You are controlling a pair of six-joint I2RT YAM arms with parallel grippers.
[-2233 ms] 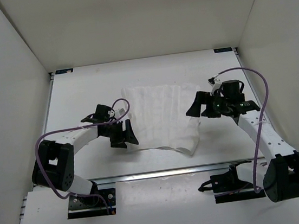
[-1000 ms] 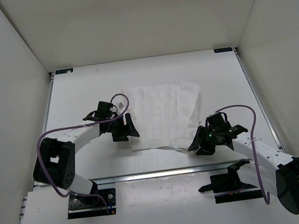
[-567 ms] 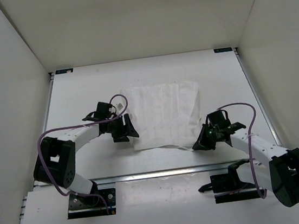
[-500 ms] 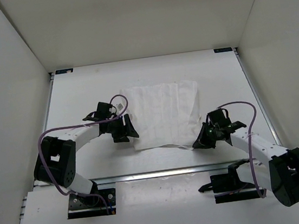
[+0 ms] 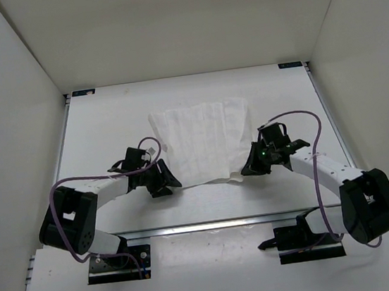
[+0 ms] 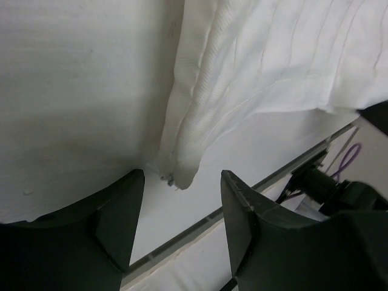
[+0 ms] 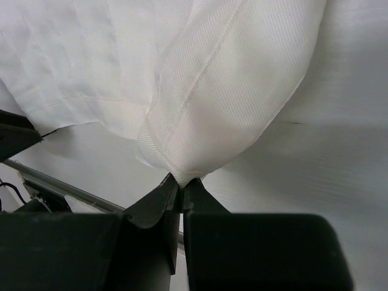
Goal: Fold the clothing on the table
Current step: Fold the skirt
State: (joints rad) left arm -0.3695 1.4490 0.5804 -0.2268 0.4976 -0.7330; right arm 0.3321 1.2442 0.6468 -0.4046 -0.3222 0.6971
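White clothing (image 5: 201, 141), thin, ribbed and wrinkled, lies mostly flat at centre frame on the matte white table (image 5: 106, 121); its lower right corner is bunched, its left edge rolled.

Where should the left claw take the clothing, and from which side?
On the clothing, the near-left corner: its hem bunches into a thick point lying on the table. Come low from the left, so the open left claw straddles it. The right claw pinches the near-right corner.
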